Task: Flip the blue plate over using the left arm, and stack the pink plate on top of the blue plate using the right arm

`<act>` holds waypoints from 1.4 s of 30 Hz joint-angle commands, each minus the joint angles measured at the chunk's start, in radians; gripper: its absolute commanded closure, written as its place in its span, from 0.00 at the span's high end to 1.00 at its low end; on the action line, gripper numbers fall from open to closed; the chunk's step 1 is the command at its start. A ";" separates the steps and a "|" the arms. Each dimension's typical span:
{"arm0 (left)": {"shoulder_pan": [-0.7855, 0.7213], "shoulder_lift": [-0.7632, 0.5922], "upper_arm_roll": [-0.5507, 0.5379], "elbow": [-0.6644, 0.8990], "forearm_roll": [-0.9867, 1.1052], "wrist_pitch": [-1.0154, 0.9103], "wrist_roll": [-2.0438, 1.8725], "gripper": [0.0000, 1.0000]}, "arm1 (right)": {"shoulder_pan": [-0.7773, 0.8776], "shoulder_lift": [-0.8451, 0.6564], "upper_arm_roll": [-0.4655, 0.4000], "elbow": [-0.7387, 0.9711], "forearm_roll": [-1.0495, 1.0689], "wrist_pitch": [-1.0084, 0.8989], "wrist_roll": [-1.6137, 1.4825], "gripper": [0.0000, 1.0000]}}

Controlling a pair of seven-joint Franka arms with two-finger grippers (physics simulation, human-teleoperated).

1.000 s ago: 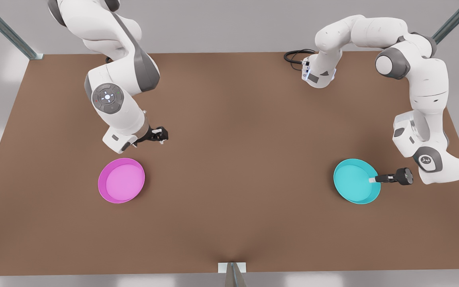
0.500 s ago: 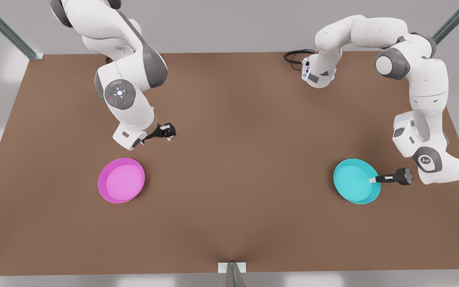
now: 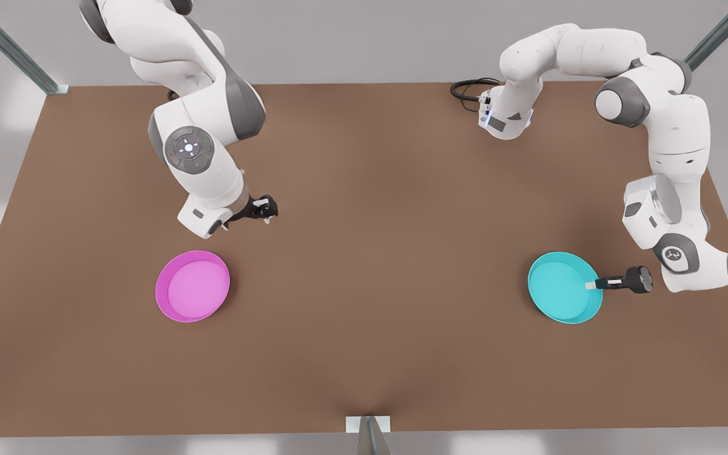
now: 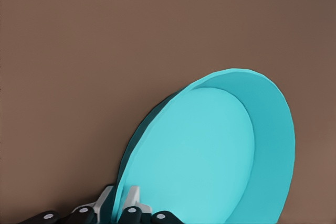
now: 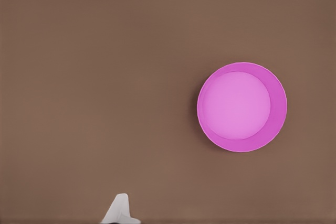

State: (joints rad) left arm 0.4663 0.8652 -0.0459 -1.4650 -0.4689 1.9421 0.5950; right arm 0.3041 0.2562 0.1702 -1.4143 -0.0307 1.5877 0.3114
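Already the left claw (image 3: 591, 285) is pinched on the blue plate (image 3: 560, 287)'s rim at the front view's right (dish still face-up), while the right claw (image 3: 267, 209), state unclear, waits just behind the pink plate (image 3: 192, 285) on the surface (image 3: 376, 253).

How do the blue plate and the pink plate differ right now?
The blue plate is turquoise, and the left gripper is clamped on its rim; the pink plate is magenta and untouched, with the right gripper waiting apart from it. Both are round and lie open side up.
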 commanded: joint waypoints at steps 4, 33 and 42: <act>0.000 0.000 0.001 0.000 0.001 0.000 0.000 0.25 | 0.001 0.000 0.000 0.000 0.000 0.000 0.000 1.00; -0.049 -0.061 0.004 0.031 0.118 -0.086 -0.011 0.21 | -0.026 -0.002 -0.003 0.002 0.005 0.000 0.000 1.00; -0.184 -0.077 0.004 0.178 0.410 -0.310 -0.113 0.21 | -0.026 -0.002 -0.003 0.000 0.003 0.000 0.000 1.00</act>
State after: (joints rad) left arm 0.2609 0.7883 -0.0419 -1.2567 -0.0850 1.5962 0.4611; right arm 0.2776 0.2546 0.1673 -1.4141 -0.0249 1.5877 0.3114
